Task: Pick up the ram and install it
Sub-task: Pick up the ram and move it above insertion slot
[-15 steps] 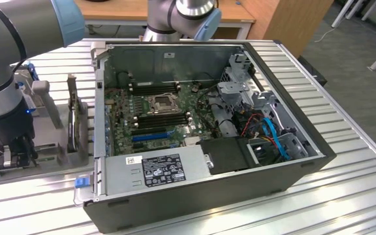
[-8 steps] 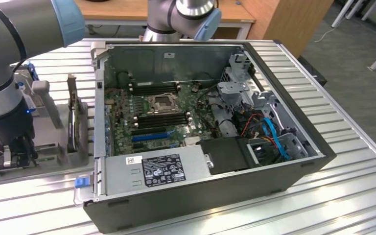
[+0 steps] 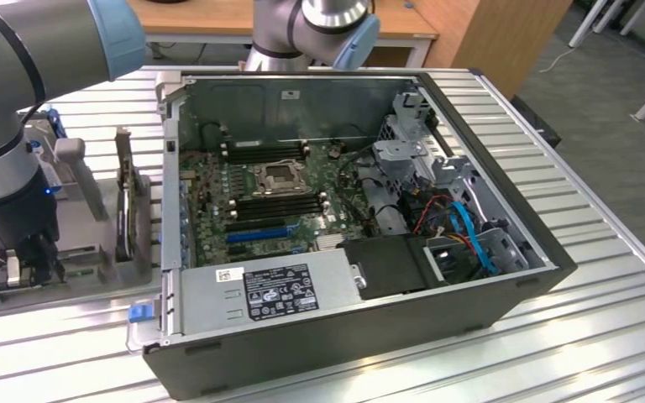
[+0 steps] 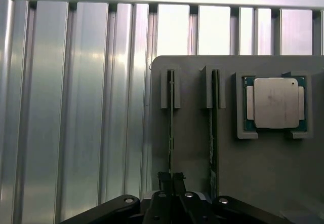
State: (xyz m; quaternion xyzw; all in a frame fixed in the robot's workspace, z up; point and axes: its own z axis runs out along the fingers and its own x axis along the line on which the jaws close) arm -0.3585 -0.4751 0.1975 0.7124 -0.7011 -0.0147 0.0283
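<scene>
- Grey holder block [image 4: 192, 133] on the ribbed aluminium tabletop [image 3: 591, 336]: what does it carry?
- 2 thin boards standing on edge in 2 separate slots, and a processor [image 4: 276, 103] lying flat in a pocket just beside them. The ram [image 4: 171, 127] is the board farther from the processor. The second stick [image 4: 212, 143] stands between the ram and the processor.
- State of the tool?
- The tool [image 4: 171, 177] is closed on the ram's exposed edge, with 1 fingertip on each face. In the exterior view the arm stands over the holder at the exterior view's left, well apart from the open computer case [image 3: 300, 369].
- Is the ram out of its slot?
- Not as far as can be judged. Its far end sits inside the slot's end guide, level with the second stick's.
- Installation?
- Not done. The black memory slots [image 3: 283, 206] on the motherboard [image 3: 205, 180] appear unoccupied, though fine detail there cannot be confirmed.
- Finding on progress?
- Early stage. The grasp is made. The lift out of the holder, the transfer to the case and the seating in a memory slot are all outstanding.
</scene>
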